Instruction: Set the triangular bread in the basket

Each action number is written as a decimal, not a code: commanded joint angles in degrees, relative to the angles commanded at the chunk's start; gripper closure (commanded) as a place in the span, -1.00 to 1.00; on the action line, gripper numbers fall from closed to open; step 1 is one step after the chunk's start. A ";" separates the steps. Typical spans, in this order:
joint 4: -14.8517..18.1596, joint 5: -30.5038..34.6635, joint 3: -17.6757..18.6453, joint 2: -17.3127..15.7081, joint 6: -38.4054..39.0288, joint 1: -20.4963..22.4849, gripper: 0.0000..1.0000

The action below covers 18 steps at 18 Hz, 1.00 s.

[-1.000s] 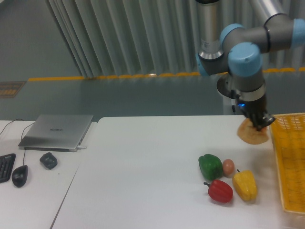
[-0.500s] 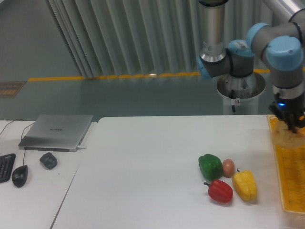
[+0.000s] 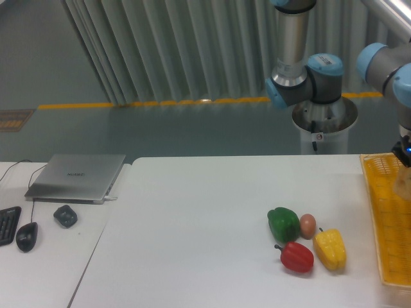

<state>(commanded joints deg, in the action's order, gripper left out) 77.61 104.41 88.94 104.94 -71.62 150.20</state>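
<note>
The triangular bread [image 3: 403, 185] shows as a pale tan-orange patch at the right edge of the frame, over the yellow woven basket [image 3: 385, 224]. My gripper [image 3: 404, 165] is directly above it, half cut off by the frame edge, and seems shut on the bread's top. The fingertips are mostly hidden. I cannot tell whether the bread touches the basket floor.
A green pepper [image 3: 283, 224], a small tan egg [image 3: 308, 224], a yellow pepper [image 3: 330, 249] and a red pepper [image 3: 297, 256] cluster left of the basket. A laptop [image 3: 77, 176], a dark small object [image 3: 65, 215], a mouse [image 3: 26, 236] and a keyboard corner [image 3: 6, 224] lie at the far left.
The gripper has carried the bread rightward, from the table beside the basket's left rim to over the basket, and is now partly out of frame.
</note>
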 joint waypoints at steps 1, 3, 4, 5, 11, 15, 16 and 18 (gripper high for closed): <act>-0.09 0.35 0.09 0.27 -0.97 0.35 0.51; -0.61 1.49 0.00 0.97 -1.07 0.44 0.30; -0.70 1.58 0.00 1.06 -1.07 0.44 0.22; -0.79 1.58 0.00 1.06 -1.07 0.70 0.05; -0.79 1.41 -0.09 1.15 -0.81 1.50 -1.00; -2.98 0.97 -0.26 1.06 -0.72 2.20 -1.00; -3.77 0.97 -0.09 1.15 -0.72 2.20 -1.00; -3.87 1.05 0.00 1.23 -1.15 2.64 -1.00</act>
<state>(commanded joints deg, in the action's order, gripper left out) 73.74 105.47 88.94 106.17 -72.77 152.84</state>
